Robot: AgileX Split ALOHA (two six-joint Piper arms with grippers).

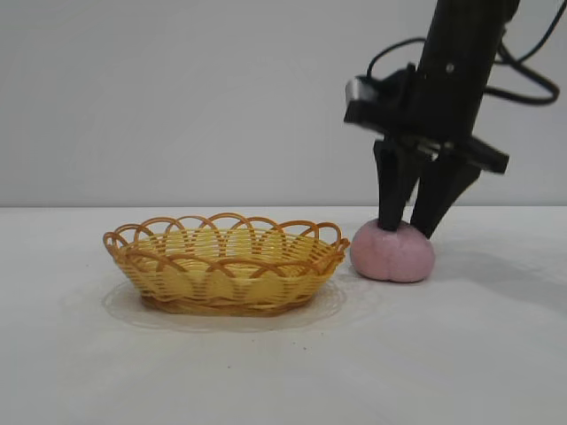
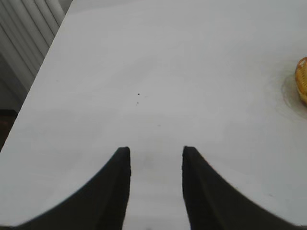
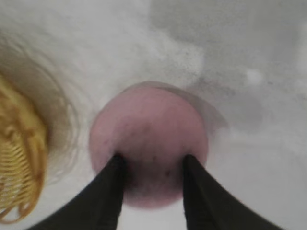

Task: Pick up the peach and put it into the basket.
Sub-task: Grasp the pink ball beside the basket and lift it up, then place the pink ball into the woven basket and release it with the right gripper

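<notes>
The dusty pink peach (image 1: 392, 254) lies on the white table just right of the yellow-orange wicker basket (image 1: 151, 266), close to its rim. My right gripper (image 1: 406, 229) points down over the peach, open, with both fingertips at the peach's top, one on each side of its crown. In the right wrist view the peach (image 3: 148, 127) fills the gap ahead of the gripper (image 3: 152, 160), and the basket (image 3: 19, 158) is at the edge. The basket holds nothing. My left gripper (image 2: 156, 151) is open and empty over bare table, out of the exterior view.
The white table (image 1: 461, 354) stretches around both objects. In the left wrist view a sliver of the basket (image 2: 302, 81) shows at the edge, and the table's far side edge (image 2: 43, 72) borders a grey ribbed wall.
</notes>
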